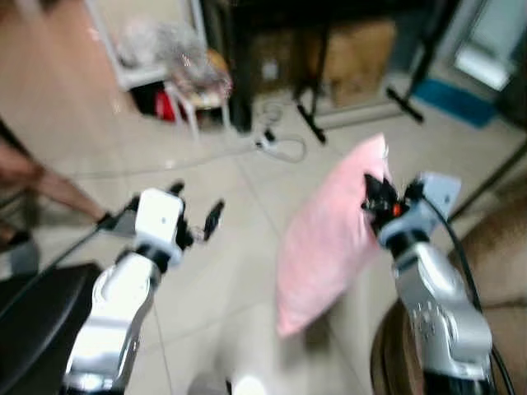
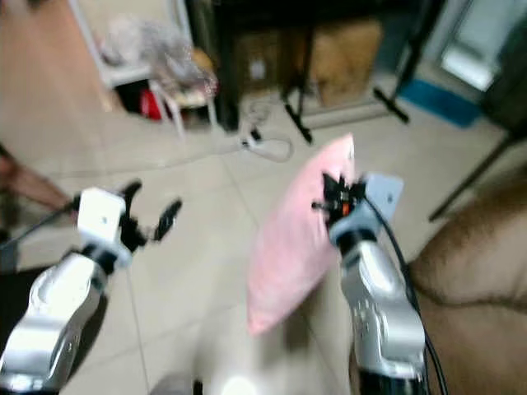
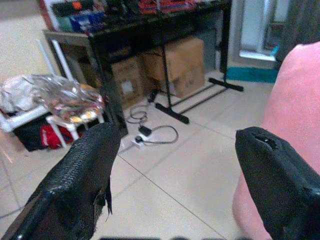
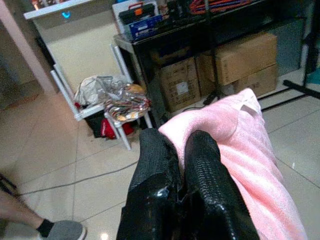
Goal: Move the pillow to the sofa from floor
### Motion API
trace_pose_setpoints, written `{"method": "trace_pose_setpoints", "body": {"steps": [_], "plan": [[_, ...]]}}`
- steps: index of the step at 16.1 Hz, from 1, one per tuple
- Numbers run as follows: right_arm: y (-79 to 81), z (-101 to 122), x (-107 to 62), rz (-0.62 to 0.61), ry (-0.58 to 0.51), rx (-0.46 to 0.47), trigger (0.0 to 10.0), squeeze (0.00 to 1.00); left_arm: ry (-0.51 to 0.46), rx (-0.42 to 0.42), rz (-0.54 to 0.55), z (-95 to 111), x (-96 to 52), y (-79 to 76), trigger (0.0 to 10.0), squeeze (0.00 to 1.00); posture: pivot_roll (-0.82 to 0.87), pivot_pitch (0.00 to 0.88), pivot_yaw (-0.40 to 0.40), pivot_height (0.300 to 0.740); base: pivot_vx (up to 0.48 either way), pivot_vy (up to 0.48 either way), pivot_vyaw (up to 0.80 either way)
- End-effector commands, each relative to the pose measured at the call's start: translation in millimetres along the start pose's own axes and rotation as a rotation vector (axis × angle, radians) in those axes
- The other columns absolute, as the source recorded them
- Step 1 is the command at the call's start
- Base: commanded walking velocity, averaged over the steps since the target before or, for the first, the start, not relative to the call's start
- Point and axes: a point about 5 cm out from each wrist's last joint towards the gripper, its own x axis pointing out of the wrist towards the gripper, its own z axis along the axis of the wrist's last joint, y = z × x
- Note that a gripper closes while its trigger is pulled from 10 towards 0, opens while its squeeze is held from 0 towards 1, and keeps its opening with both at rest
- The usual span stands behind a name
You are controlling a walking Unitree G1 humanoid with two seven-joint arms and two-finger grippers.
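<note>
The right gripper (image 4: 172,150) is pinching the pink pillow (image 1: 329,239) by its top edge, dangling it above the tiled floor (image 1: 230,247); the left gripper (image 1: 198,210) is hovering wide open, empty

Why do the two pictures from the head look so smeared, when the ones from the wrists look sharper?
Both eye views are motion-blurred: the pink pillow, the right gripper pinching it and the open left gripper all have soft edges. The right wrist view is crisp on the fingers; the left wrist view is sharp too, with pale window glare.
</note>
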Motion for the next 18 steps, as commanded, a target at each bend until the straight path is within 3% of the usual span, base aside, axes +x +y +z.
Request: {"method": "trace_pose_setpoints", "body": {"steps": [1,13,18], "plan": [[2.4,4.9,1.5,-0.004,-0.031,0.025,10.0,0.0,0.008,0.022,-0.006,-0.5,-0.3,0.1,10.0,0.0,0.07,0.0,-0.007,0.74,0.0,0.0,0.0],[-0.7,-0.9,-1.6,-0.043,-0.007,0.021,10.0,0.0,0.026,0.02,-0.032,-5.7,2.7,-3.5,10.0,0.0,0.05,0.0,0.005,0.74,0.0,0.0,0.0],[0.4,-1.2,-0.5,-0.045,0.0,0.038,10.0,0.0,0.038,0.024,0.029,-6.7,2.5,1.1,10.0,0.0,0.06,0.0,0.005,0.74,0.0,0.0,-0.79]]}}
